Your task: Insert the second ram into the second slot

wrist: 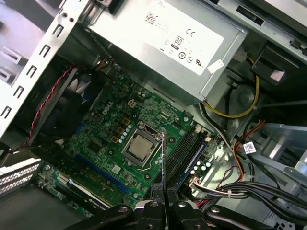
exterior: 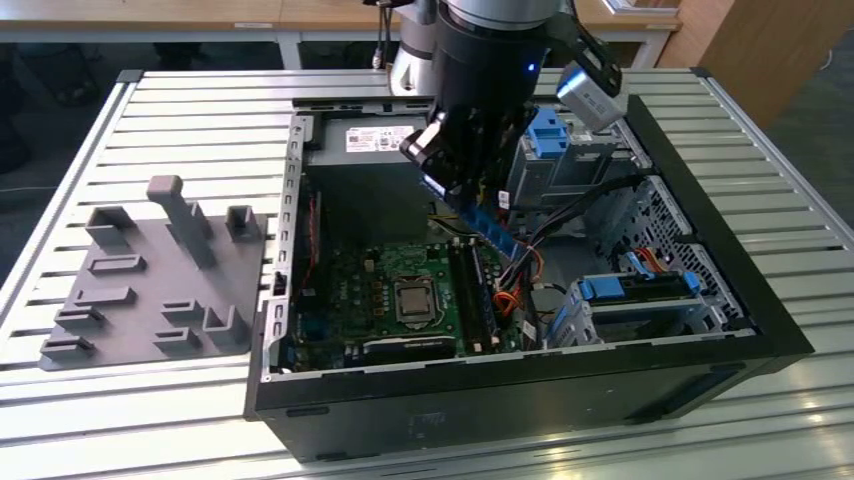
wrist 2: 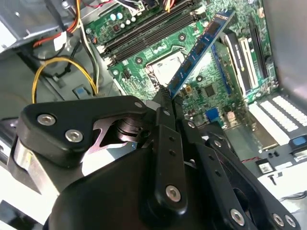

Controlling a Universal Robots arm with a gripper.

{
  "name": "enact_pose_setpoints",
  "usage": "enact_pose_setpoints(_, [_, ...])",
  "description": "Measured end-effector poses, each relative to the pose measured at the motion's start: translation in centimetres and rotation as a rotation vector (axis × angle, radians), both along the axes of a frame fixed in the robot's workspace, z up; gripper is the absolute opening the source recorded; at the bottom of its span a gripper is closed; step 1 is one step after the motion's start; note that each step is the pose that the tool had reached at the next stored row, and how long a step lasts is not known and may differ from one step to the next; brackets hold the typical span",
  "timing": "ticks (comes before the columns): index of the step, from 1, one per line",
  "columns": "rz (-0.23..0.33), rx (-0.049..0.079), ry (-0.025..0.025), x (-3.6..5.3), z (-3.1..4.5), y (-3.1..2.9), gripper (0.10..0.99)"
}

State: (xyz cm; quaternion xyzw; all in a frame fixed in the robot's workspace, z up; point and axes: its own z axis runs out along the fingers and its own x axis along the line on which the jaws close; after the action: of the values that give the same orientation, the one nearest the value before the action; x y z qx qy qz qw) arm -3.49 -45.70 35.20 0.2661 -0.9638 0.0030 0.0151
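The second ram [wrist 2: 199, 50] is pinched by one end between the pressed-together fingers of the claw [wrist 2: 165, 96]. It is held out past the fingertips, in the air above the motherboard [wrist: 103, 143], and is not yet seated in any slot.

A missed seating is judged the main risk. The stick does not look lined up with the memory slots [wrist 2: 144, 31], so if it were pressed down as it stands, its edge could land on a slot wall or latch. It could also be twisted in the grip (only a short end is clamped).

The slots lie below and ahead of the claw, next to the processor socket [wrist: 140, 146]. Whether one slot is already filled cannot be told.

A bundle of black cables [wrist: 216, 188] is gathered close beside the claw and could be snagged. The power supply [wrist: 168, 38] stands farther ahead. A grey parts tray [exterior: 147, 270] is set well apart, outside the case [exterior: 534, 400].
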Motion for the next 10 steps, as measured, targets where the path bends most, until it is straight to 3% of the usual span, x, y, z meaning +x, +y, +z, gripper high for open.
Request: enact_pose_setpoints(10, [-0.149,-0.012,-0.0007,0.00,-0.41,0.00,0.137])
